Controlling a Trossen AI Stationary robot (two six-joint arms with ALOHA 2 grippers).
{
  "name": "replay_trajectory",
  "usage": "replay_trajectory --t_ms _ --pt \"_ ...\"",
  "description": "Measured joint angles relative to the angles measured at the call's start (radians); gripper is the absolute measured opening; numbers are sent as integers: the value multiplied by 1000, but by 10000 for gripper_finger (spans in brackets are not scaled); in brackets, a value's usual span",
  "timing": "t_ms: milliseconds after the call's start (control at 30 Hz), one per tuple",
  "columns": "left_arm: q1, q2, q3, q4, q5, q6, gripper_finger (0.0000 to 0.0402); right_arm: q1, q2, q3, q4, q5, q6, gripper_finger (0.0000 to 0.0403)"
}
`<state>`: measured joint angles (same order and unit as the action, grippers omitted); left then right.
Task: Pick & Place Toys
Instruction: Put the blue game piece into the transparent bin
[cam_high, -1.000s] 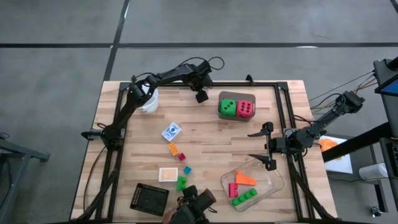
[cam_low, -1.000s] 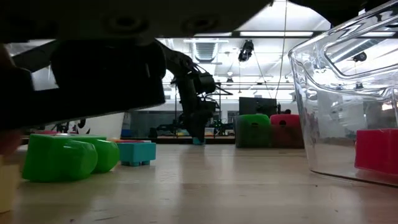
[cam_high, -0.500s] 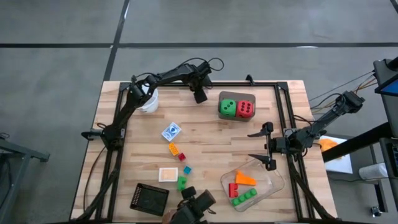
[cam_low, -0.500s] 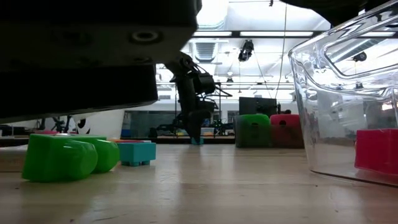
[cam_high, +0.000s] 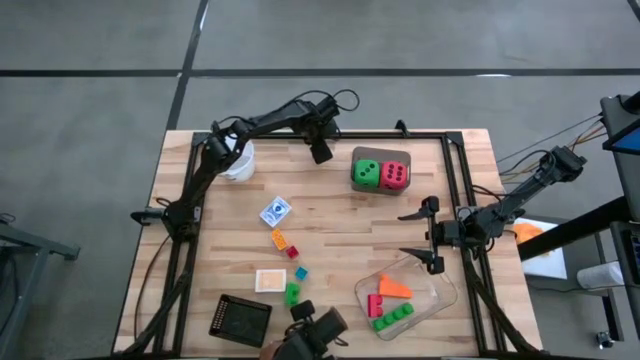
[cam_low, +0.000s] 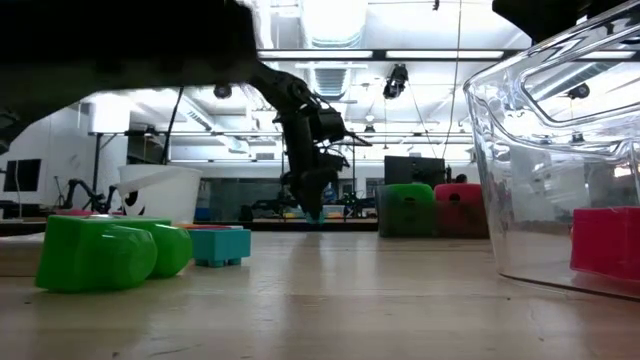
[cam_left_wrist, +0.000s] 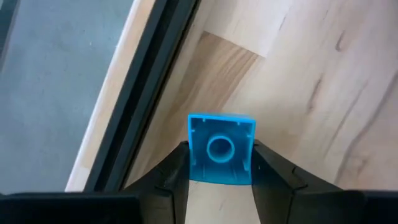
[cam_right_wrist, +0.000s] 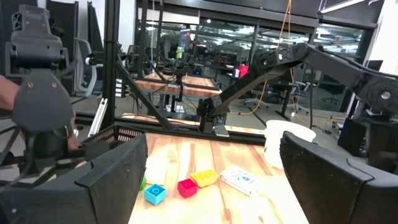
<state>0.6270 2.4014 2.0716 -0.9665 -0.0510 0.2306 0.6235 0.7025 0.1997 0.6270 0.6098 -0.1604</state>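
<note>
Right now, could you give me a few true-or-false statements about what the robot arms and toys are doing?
1. The left gripper is shut on a blue brick. True.
2. The green die and pink-red die sit side by side. True.
3. The clear tray holds no toys. False: an orange wedge, a red brick and a green brick lie in it.
4. The right gripper is clamped on a die. False: it is open, holding nothing.
5. The white cup stands inside the tray. False: it stands near the table's far left corner.

The wooden table (cam_high: 330, 225) carries two dice (cam_high: 380, 174), scattered bricks (cam_high: 285, 245), a cup (cam_high: 238, 162) and a tray (cam_high: 440, 292).
</note>
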Motion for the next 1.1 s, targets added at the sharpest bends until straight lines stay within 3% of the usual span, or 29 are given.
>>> replay_trajectory --t_ms 567,733,867,1100 --pt "-56 -45 0 108 173 -11 127 0 4 -4 0 0 8 356" --pt "-69 -92 -39 235 331 -31 127 0 13 -7 2 0 7 356" --pt "-85 -174 -172 455 424 -79 127 0 27 -9 44 -11 0 356" --pt "-151 -444 -587 909 426 -169 127 0 72 -10 159 -126 -46 356"
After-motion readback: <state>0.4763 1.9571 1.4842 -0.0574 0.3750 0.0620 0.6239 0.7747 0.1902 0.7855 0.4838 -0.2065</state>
